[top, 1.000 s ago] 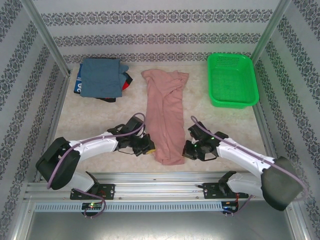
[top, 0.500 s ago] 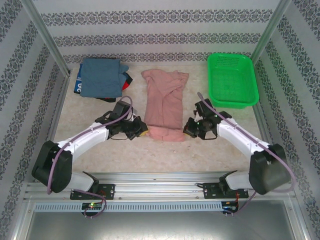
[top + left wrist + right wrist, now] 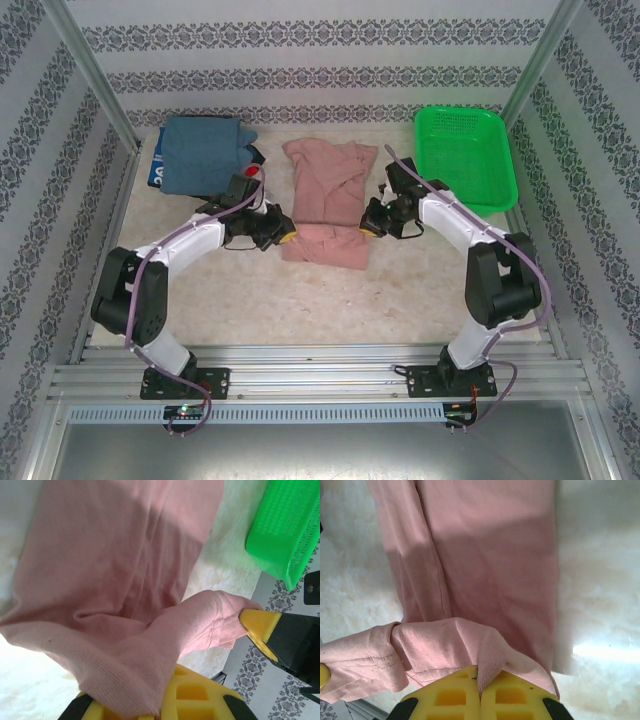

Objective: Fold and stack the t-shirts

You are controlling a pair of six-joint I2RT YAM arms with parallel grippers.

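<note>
A pale table [image 3: 300, 300] seen from above, with two robot arms reaching away from the near edge. A pink shirt [image 3: 325, 185] lies lengthwise near the middle of the table, towards 12 o'clock, its near end doubled back over itself into a thick fold.

The left gripper [image 3: 278, 234] sits at the fold's 9 o'clock corner. Its yellow fingers are pressed together, pinching the pink shirt. From the left wrist, the cloth [image 3: 125, 580] bunches into the left gripper [image 3: 160, 702] at the bottom edge and runs across to a yellow fingertip of the right gripper [image 3: 257, 622] at 3 o'clock.

The right gripper [image 3: 370, 222] sits at the fold's 3 o'clock corner, likewise closed on the shirt. From the right wrist, a ribbed edge of the shirt [image 3: 485, 555] is nipped between its two yellow fingers [image 3: 480, 690], with the rest lying flat on the table beyond.

Folded shirts [image 3: 205, 158], blue-grey on top of darker ones, are stacked at 10 o'clock. A green mesh basket [image 3: 463, 160] stands at 2 o'clock, well apart from the pink shirt.
</note>
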